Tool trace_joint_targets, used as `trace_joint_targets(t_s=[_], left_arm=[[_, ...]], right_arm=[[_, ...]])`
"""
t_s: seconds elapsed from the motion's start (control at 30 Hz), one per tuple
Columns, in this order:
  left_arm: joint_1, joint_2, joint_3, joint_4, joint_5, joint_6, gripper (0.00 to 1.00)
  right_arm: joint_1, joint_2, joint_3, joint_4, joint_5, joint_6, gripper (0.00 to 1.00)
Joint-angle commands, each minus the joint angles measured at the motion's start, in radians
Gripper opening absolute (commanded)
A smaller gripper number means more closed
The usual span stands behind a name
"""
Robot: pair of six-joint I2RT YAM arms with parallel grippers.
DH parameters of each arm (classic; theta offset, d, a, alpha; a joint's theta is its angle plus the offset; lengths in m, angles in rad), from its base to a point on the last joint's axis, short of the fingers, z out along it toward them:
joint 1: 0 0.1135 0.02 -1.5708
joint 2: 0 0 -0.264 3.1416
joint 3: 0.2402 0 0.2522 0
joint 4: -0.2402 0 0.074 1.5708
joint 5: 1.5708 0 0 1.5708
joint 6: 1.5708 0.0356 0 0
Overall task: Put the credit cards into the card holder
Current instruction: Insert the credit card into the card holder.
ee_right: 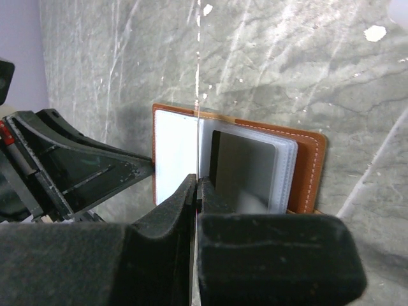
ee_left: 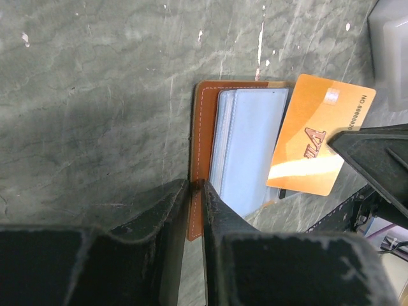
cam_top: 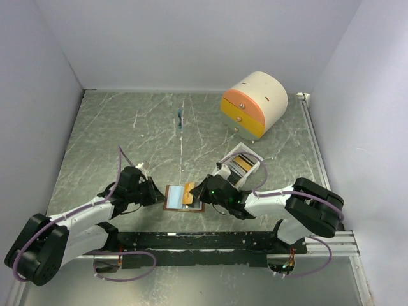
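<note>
Insertion step: your left claw (ee_left: 196, 191) clamps the card holder (ee_left: 204, 127); your right claw (ee_right: 194, 188) grips an orange card (ee_left: 312, 143). Next, align it with a pocket (ee_left: 248, 146).

Grey-green marbled tabletop (cam_top: 115, 134), veined with white. Lying open near the front middle, a brown leather bifold card holder (cam_top: 173, 197) with pale blue-grey pockets. Just to its right, a white rectangular tray (cam_top: 233, 153). Toward the far right, a cream-and-orange rounded drawer box (cam_top: 255, 102). At back centre, a small teal object (cam_top: 181, 118), too small to identify.
</note>
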Motion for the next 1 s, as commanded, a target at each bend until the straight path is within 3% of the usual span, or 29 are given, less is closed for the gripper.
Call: trace_joint_targets(t_s=[0.0,0.97], left_arm=[[0.004,0.018,-0.02,-0.037,0.008,0.012,0.26],[0.005,0.023,-0.033,-0.017,0.007,0.0,0.25]], right_arm=[[0.005,0.023,-0.035,0.031,0.034,0.029,0.0],[0.054,0.051,-0.067,0.106,0.06,0.075,0.0]])
